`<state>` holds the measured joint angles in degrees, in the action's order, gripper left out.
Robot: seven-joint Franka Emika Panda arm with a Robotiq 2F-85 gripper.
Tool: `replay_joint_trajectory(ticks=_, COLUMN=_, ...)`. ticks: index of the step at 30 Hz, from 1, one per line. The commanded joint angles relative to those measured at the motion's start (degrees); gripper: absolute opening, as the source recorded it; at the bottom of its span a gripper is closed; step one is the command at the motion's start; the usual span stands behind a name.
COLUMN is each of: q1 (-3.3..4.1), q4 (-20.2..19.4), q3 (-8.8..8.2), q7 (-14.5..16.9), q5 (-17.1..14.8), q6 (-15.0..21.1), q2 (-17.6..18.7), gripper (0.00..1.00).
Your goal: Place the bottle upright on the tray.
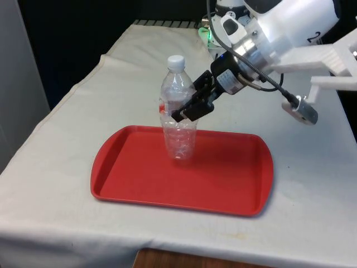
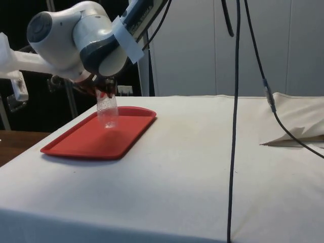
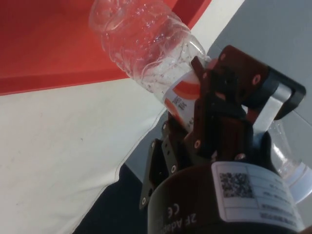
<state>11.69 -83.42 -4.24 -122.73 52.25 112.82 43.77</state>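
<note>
Clear plastic bottle (image 1: pixel 178 114) stands upright on the red tray (image 1: pixel 234 184), pinched at its labelled waist by the gripper (image 1: pixel 192 106).

Empty-looking and thin-walled, it is probably very light, easily dented and quick to topple; the band around the label seems the stiffest place to hold. White cloth (image 1: pixel 83 111) lies under the tray.

A long table (image 1: pixel 78 223) draped in a white cloth (image 2: pixel 202 167) carries a red tray (image 1: pixel 223 184), lying flat near its front edge. A dark cable (image 2: pixel 288 132) hangs in the air, well apart from the tray
</note>
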Motion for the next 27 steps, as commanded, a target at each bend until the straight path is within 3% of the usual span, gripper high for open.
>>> replay_joint_trajectory(ticks=1, q1=0.11, q4=0.80, q3=-0.11, q7=0.11, q5=0.11, q6=-0.52, q2=0.63, gripper=0.03)
replay_joint_trajectory(ticks=13, q1=-0.06, q4=3.61, q3=0.11, q7=1.03, q5=0.23, q6=-2.12, q2=3.04, gripper=0.03)
replay_joint_trajectory(ticks=27, q1=-0.11, q4=3.50, q3=0.17, q7=0.80, q5=0.23, q6=-2.18, q2=3.21, gripper=0.03)
